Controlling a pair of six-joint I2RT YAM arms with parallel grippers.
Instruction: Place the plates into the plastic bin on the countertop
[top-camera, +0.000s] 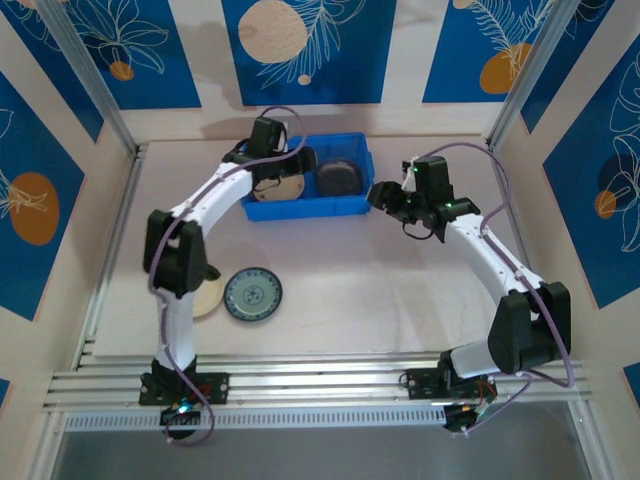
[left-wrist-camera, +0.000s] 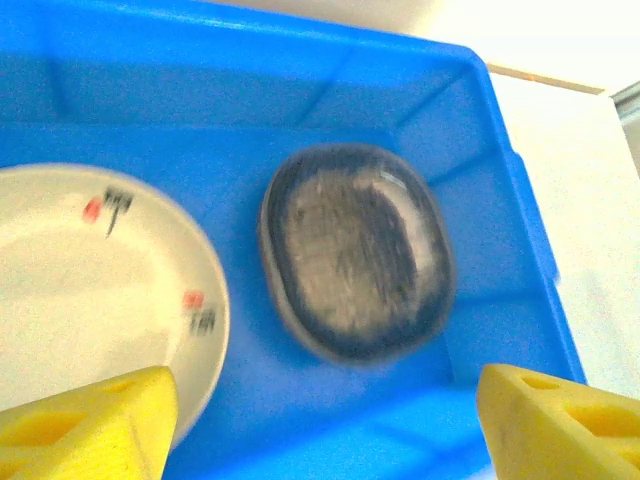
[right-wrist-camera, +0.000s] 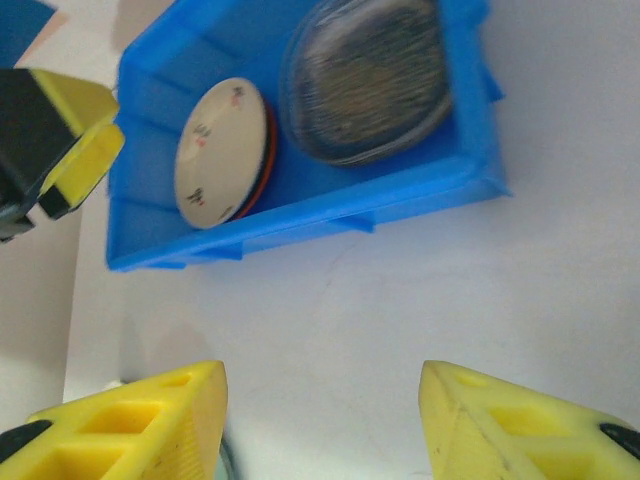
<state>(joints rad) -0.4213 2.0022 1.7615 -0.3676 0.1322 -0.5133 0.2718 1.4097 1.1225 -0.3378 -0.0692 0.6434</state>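
Top external view: the pale desk is the largest thing, walled in on three sides. The blue plastic bin sits at the back centre, where both arms can reach it.

The left arm arches forward over the bin's left half. In the left wrist view the left hand hangs above the bin floor with its yellow fingers spread wide and nothing between them. That spread suits letting a plate drop flat rather than carrying one.

The right hand hovers over bare desk just to the right of the bin. Its jaws stand apart and hold nothing. I judge it is waiting clear of the bin so the two arms do not crowd each other.

Inside the bin, a cream plate with small red and black marks lies on the left. The right wrist view shows an orange plate under it, only its rim peeking out. Stacking saves floor space in a bin that is about two plates wide. On the bin's right side is a dark, glassy dish or stack; it is too blurred to count.

Two plates remain on the desk near the left arm's base. One is a teal-patterned plate. Beside it is a beige plate, partly hidden by the arm. The task looks partly done, and these two are the likely next picks.
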